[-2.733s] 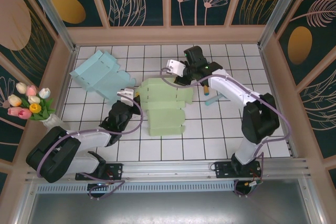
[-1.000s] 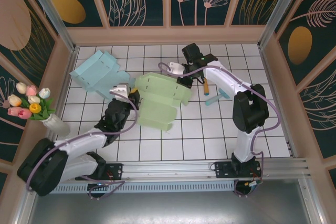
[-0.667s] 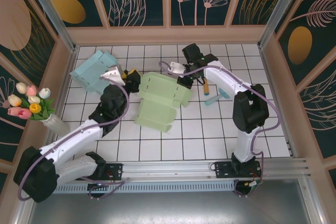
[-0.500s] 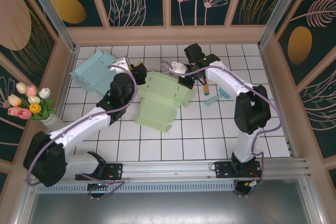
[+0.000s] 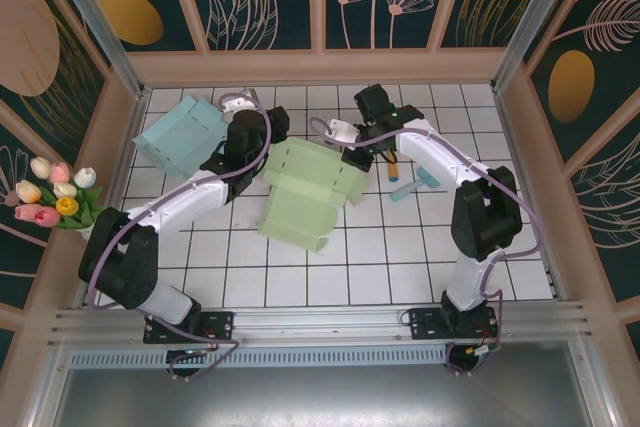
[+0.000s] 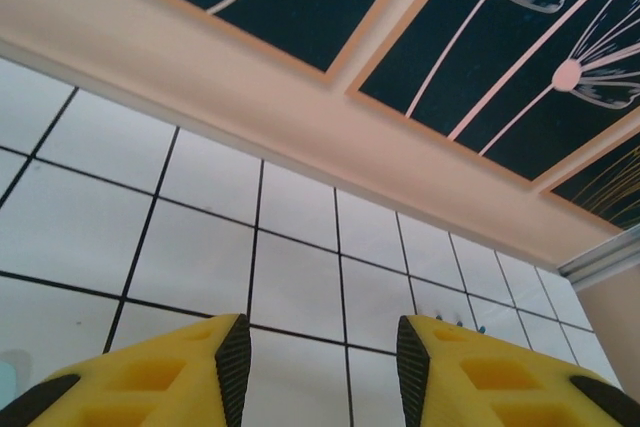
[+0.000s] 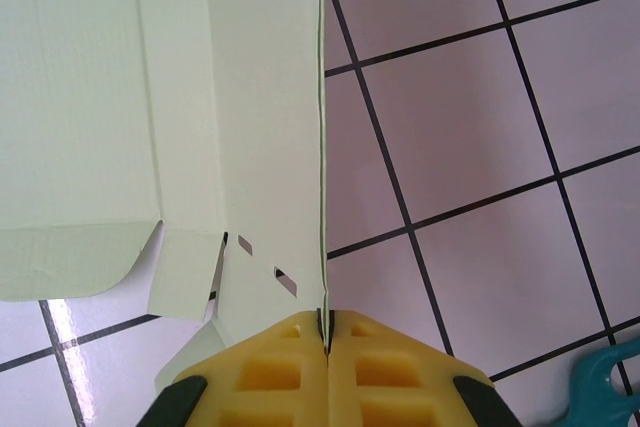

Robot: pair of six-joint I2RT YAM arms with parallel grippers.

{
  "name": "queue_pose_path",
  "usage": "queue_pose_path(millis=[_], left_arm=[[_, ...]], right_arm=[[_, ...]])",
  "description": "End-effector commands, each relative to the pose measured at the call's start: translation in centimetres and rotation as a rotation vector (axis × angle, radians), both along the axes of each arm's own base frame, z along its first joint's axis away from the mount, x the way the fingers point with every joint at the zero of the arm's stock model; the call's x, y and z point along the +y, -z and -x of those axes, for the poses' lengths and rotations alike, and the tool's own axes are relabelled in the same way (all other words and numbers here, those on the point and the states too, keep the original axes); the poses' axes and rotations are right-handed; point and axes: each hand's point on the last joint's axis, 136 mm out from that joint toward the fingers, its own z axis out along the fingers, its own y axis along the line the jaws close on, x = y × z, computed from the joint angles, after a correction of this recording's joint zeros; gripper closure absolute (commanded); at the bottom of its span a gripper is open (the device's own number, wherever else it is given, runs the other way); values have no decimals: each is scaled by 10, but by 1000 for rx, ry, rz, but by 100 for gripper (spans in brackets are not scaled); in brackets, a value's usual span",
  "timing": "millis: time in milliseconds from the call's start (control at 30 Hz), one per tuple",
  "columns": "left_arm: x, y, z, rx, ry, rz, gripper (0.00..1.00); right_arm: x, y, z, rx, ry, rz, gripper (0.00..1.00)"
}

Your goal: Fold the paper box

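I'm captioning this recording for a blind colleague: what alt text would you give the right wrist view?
The right gripper, yellow fingers closed, pinches the edge of a pale green paper box that fills the upper left. Below is a white table with dark grid lines; part of a teal object shows at the lower right corner.

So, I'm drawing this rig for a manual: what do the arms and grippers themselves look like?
Both the left arm and right arm have white links with black joints, and a purple cable trails along each. The left gripper and right gripper have chunky yellow fingers with recessed pockets and black edging.
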Motion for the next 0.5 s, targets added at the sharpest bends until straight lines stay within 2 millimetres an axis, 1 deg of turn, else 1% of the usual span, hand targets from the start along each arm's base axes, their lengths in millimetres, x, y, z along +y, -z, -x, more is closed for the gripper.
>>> queue_pose_path(millis=[0,233,467], left_arm=[[-17,3,-2,29,78,79,56],[-40,13,3,71,183,167,58],[-54,28,12,122,252,249,59]], right_arm=[[-1,-14,5,-24,-22,-28,100],[-3,-11,3,-27,-11,-21,100],[-4,-15,1,-46,-4,-30,100]])
